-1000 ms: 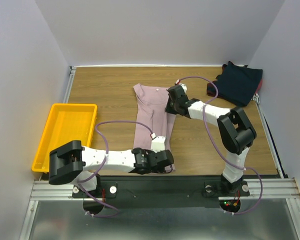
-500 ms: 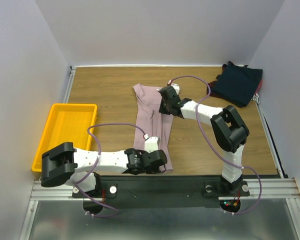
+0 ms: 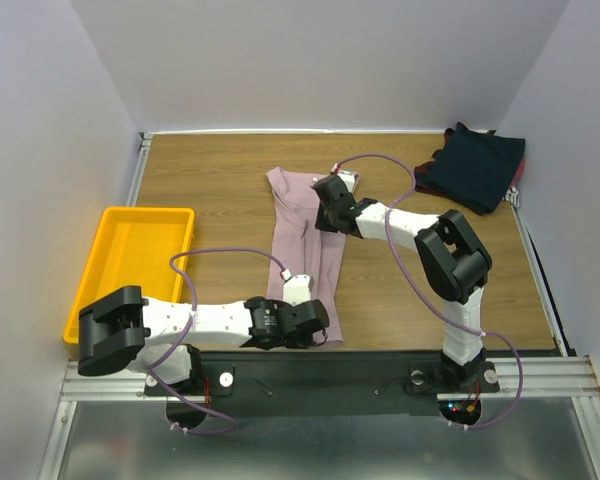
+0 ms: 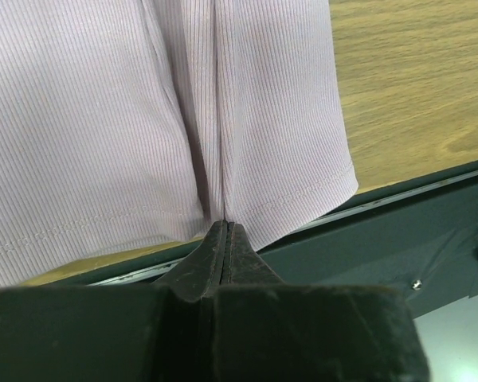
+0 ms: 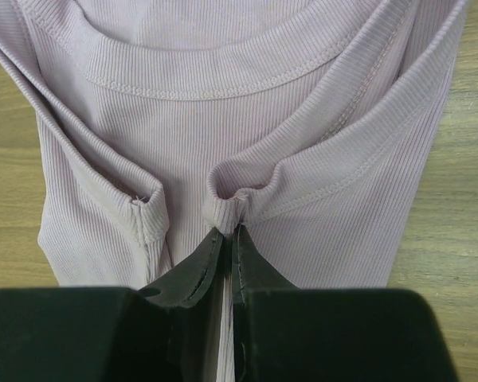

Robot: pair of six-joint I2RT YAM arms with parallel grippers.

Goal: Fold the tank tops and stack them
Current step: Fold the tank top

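Pink tank top [image 3: 305, 240] lies flat near the middle of the wooden table [image 3: 210, 180]. Its neck hole is at the far end and its bottom hem is at the near edge. It looks long and thin, with its sides pulled in toward the middle.

The left gripper [image 4: 225, 228] is down at the hem. Its two fingers are pressed tight together and pinch the hem, right where a long fold runs up the cloth.

The right gripper [image 5: 229, 232] is up at the neck end. Its fingers are almost together and nip a small bunch of the stitched edge just below the neck hole. The cloth puckers there.

The dark navy tank tops [image 3: 475, 165] sit in a heap in the far right corner, well apart from the pink one. A yellow plastic tray [image 3: 145, 211] sits on the left side of the table.
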